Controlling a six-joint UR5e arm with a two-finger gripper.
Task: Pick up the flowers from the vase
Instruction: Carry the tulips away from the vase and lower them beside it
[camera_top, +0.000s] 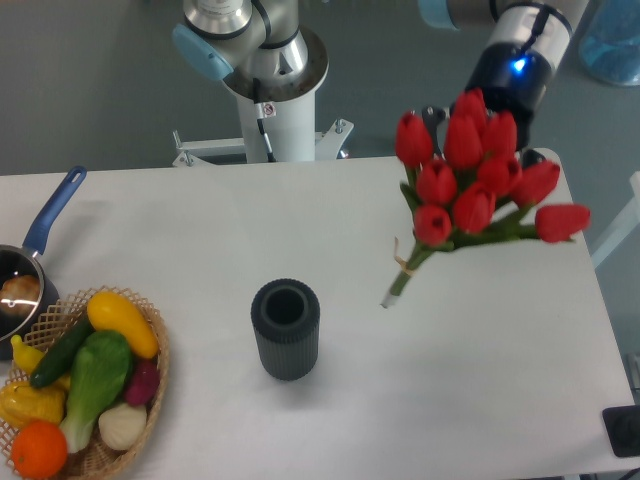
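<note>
The flowers (462, 190), a bunch of red tulip buds with green stems, hang tilted in the air over the right part of the table, clear of the vase. Their stem ends (392, 295) point down and to the left. My gripper (487, 135) comes in from the top right and is shut on the bunch. The buds hide most of its fingers. The vase (285, 328), a dark grey ribbed cup, stands upright and empty at the table's middle, down and to the left of the flowers.
A wicker basket (150, 375) with vegetables and fruit sits at the front left. A blue-handled saucepan (40, 235) is at the left edge. The robot's white base (270, 110) stands behind the table. A dark object (622, 432) is at the front right corner.
</note>
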